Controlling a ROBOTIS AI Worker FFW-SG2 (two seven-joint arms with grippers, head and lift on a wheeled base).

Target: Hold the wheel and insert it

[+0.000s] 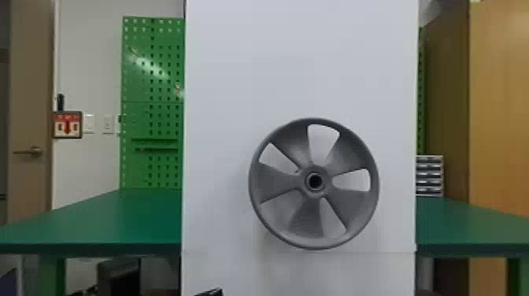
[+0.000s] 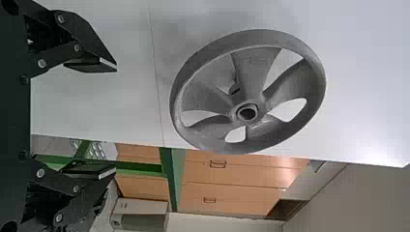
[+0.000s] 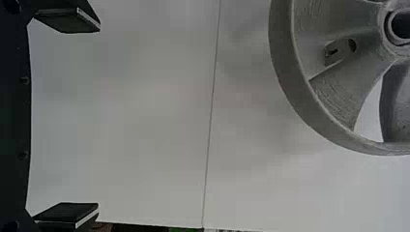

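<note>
A grey five-spoked wheel point(image 1: 282, 185) stands upright against the white panel point(image 1: 236, 78), its open hub facing me. Low in the head view, left of and below the wheel, a black tip of my left gripper point(image 1: 210, 292) shows. In the left wrist view the left gripper point(image 2: 116, 118) is open, its fingers apart and nothing between them; the wheel point(image 2: 251, 72) is beyond them, untouched. My right gripper point(image 3: 99, 118) is also open and holds nothing, with part of the wheel point(image 3: 285, 63) farther off in the right wrist view.
The white panel has a thin horizontal seam below the wheel. Behind it, a green table point(image 1: 98, 220) extends to both sides, with a green pegboard point(image 1: 153, 118) at the back left. A small drawer unit point(image 1: 430, 175) stands on the right.
</note>
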